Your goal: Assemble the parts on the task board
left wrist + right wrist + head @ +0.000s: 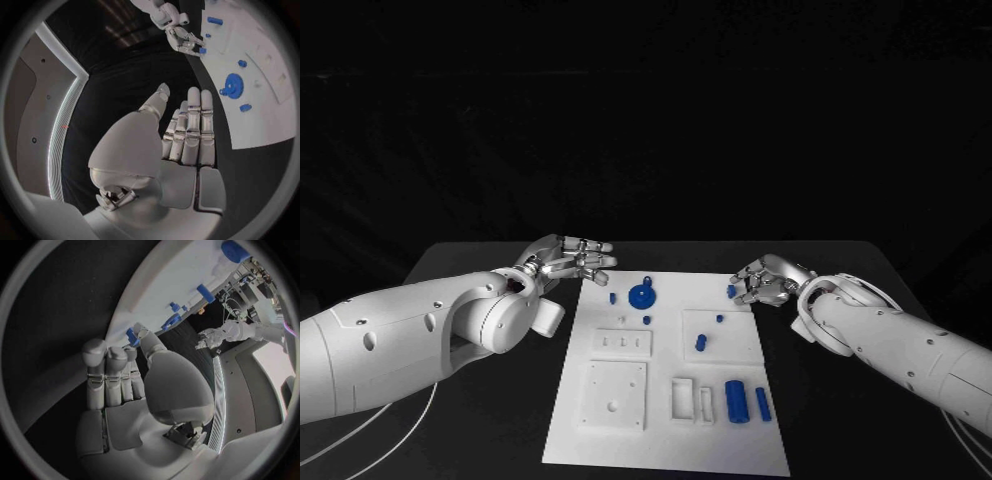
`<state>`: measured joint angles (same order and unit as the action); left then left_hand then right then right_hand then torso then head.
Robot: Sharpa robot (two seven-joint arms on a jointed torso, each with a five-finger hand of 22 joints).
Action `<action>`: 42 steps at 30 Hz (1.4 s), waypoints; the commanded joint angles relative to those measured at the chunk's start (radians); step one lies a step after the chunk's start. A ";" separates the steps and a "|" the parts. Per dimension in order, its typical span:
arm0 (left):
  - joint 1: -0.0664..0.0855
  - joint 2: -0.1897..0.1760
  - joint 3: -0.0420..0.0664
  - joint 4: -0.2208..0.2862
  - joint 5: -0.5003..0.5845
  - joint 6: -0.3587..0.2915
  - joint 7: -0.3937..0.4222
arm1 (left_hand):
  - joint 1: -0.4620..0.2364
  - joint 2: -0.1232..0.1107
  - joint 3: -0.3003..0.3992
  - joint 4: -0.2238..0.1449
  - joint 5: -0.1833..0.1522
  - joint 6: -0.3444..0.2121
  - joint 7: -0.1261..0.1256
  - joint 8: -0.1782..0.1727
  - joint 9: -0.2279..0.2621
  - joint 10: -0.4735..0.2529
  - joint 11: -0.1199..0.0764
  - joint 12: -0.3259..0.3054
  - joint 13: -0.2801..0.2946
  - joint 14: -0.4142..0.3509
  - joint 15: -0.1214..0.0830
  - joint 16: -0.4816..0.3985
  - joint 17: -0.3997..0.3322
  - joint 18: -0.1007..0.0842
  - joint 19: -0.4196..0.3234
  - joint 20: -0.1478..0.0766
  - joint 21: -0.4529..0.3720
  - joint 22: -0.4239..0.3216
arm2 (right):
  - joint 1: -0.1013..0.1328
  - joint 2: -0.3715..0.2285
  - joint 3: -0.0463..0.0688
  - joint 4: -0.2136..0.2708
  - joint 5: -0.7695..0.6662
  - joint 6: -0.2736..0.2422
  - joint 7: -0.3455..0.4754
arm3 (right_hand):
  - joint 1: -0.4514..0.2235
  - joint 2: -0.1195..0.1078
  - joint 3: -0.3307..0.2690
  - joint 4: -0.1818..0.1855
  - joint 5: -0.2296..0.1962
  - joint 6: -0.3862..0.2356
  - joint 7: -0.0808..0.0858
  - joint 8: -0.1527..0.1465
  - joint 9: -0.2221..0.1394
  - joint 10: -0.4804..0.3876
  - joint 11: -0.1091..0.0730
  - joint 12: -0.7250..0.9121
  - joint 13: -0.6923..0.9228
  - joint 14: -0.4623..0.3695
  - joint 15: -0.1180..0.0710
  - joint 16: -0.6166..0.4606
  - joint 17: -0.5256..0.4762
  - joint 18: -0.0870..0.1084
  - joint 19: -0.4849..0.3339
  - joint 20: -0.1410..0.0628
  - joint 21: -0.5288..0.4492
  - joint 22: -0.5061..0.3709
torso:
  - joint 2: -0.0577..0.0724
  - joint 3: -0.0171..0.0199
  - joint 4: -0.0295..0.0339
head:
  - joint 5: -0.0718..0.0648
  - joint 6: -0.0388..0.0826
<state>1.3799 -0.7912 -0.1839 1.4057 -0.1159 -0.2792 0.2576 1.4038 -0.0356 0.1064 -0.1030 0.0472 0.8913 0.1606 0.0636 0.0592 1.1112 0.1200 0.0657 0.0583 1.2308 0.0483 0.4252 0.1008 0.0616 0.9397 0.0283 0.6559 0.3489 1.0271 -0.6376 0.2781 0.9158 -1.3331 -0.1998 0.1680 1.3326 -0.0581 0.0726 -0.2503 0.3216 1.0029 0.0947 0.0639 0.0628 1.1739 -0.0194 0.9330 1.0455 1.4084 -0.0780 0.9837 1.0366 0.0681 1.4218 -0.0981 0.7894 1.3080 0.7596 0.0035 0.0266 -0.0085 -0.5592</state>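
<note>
A: Left robot hand (567, 262)?
B: Open, fingers spread, holding nothing. Over the desk (473, 262), just off the far left corner of the board (668, 440).
A: Right robot hand (764, 282)?
B: Curled at the board's far right edge, fingertips against a small peg (731, 291). Pinched or merely touched: cannot tell. Too small to judge its long axis.
A: Nearest free part?
B: Gear (642, 296), flat on the far part of the board, right of the left robot hand and slightly nearer. Probably easier for the left.
A: Writing, labels?
B: None readable.
</note>
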 commanded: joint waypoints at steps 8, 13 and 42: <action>0.000 0.000 0.001 0.007 -0.007 0.018 0.011 | 0.004 -0.007 -0.003 -0.002 0.005 -0.010 -0.002 -0.001 0.000 -0.009 0.000 -0.005 0.001 -0.005 0.000 -0.001 -0.001 0.016 -0.006 0.001 0.000 0.000 | -0.003 0.024 0.000 -0.035 0.026 -0.012 0.011 | -0.018 0.012 -0.012 0.017 -0.020 0.002 0.003 -0.002 0.000 0.003 0.006 0.011 0.003 0.002 0.004 0.011 0.005 -0.002 0.002 0.004 0.011 0.094 | -0.001 -0.0030 -0.0018 | 0.004 -0.005; 0.000 0.001 0.001 0.008 -0.008 0.019 0.009 | 0.004 -0.006 -0.004 -0.002 0.005 -0.010 -0.002 -0.001 0.000 -0.010 0.000 -0.005 0.001 -0.005 0.000 -0.001 -0.001 0.016 -0.006 0.001 0.000 -0.001 | -0.003 0.032 0.000 -0.042 0.030 -0.010 0.011 | -0.022 0.023 -0.009 0.024 -0.032 0.023 0.001 -0.002 0.000 0.005 0.005 0.016 0.007 0.003 0.003 0.014 0.008 -0.002 0.003 0.005 0.016 0.095 | -0.001 -0.0029 -0.0022 | 0.004 -0.007; 0.000 0.003 0.001 0.007 -0.010 0.018 0.002 | 0.007 -0.005 -0.004 -0.003 0.005 -0.012 -0.001 -0.001 0.000 -0.010 0.000 -0.005 0.001 -0.004 0.000 0.000 -0.001 0.016 -0.007 0.001 0.002 -0.001 | -0.003 0.046 -0.002 -0.047 0.029 0.010 0.014 | -0.039 0.061 0.073 -0.003 -0.107 0.135 -0.006 -0.002 0.000 0.006 0.012 0.040 0.019 0.006 0.007 0.026 0.018 -0.001 0.002 0.008 0.035 0.097 | -0.004 -0.0025 -0.0026 | 0.003 -0.014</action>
<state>1.3799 -0.7908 -0.1837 1.4108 -0.1218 -0.2746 0.2545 1.4039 -0.0356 0.1064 -0.1030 0.0472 0.8840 0.1604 0.0636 0.0592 1.1113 0.1200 0.0657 0.0583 1.2309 0.0483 0.4252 0.1009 0.0616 0.9397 0.0283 0.6559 0.3491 1.0247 -0.5926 0.2766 0.8683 -1.3035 -0.2024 0.1704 1.2921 -0.0047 0.1409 -0.2531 0.2174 1.1342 0.0865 0.0638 0.0626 1.1813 -0.0123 0.9691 1.0636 1.4121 -0.0743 1.0067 1.0535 0.0682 1.4257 -0.0944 0.8194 1.3076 0.7562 0.0011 0.0232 -0.0050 -0.5731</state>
